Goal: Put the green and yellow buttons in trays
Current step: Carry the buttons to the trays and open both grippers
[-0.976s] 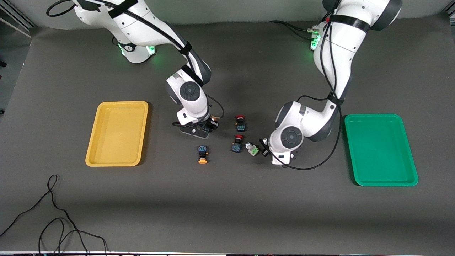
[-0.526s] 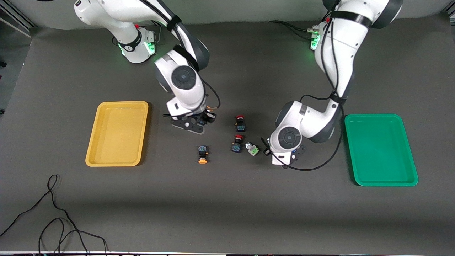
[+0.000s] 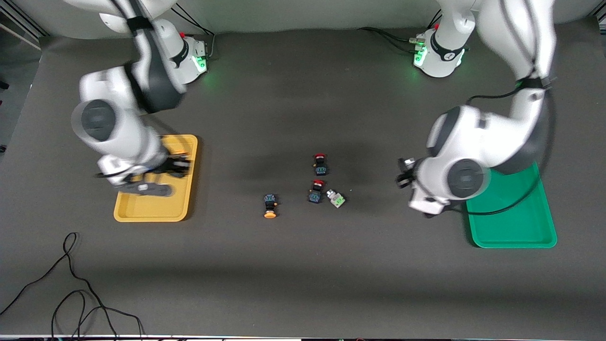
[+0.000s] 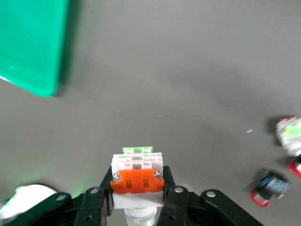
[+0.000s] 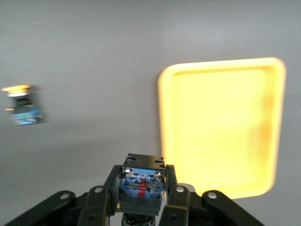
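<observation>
Partly hidden: left claw.

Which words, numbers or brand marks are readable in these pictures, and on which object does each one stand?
None can be read.
Dark button in the right jaws: red markings on its blue face, too blurred.
White button in the left jaws: no text shows.
Both trays: plain.

a pale block button with an orange face is held above the desk near the green tray. a dark-bodied button hangs by the yellow tray. an orange-capped button and a pale green-faced one lie mid-desk between the trays.
</observation>
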Available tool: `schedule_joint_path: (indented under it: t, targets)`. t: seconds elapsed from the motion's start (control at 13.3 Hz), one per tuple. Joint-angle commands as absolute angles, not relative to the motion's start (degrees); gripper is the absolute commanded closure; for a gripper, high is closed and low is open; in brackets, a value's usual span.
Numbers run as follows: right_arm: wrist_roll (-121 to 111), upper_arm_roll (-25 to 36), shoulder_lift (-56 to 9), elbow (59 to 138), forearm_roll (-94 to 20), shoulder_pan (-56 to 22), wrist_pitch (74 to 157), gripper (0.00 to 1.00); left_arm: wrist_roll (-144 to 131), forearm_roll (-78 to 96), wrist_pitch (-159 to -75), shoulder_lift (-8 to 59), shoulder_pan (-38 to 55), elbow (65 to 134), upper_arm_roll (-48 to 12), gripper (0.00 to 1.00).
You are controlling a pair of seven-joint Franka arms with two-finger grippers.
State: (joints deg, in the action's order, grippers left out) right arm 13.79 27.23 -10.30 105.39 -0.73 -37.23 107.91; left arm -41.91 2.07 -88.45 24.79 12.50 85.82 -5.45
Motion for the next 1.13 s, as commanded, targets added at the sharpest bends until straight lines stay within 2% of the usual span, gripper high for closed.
schedule_joint_path:
  t: [0.0,0.23,0.38,0.68,0.9,1.05]
  targets:
    - [-2.6,37.2,-7.9,111.4,-1.3,-37.9,112.4,0.76,-30.0,0.9,-85.3,21.6,6.2,87.2,-5.6,1.00]
    - [-14.9,43.1,-10.6,122.7,-8.2,-37.7,127.9,0.76,-16.7,-3.0,-86.8,21.6,-0.7,87.7,-5.5,1.00]
    - [-19.7,43.2,-17.2,125.3,-12.5,-36.1,135.3,0.76,-9.4,-3.9,-89.5,22.7,-5.2,88.8,-5.5,1.00]
    - [-39.7,43.2,-28.7,123.8,-31.8,-33.1,138.7,0.76,-5.4,-8.3,-103.4,23.6,-8.3,97.2,-5.4,1.00]
    - [-41.2,43.1,-29.4,123.4,-33.9,-33.1,138.4,0.75,-3.3,-10.8,-114.8,25.5,-10.4,102.5,-5.4,1.00]
    - [-40.0,43.1,-29.2,123.0,-33.9,-33.1,138.0,0.15,-3.0,-11.0,-119.6,26.9,-11.1,104.8,-5.4,1.00]
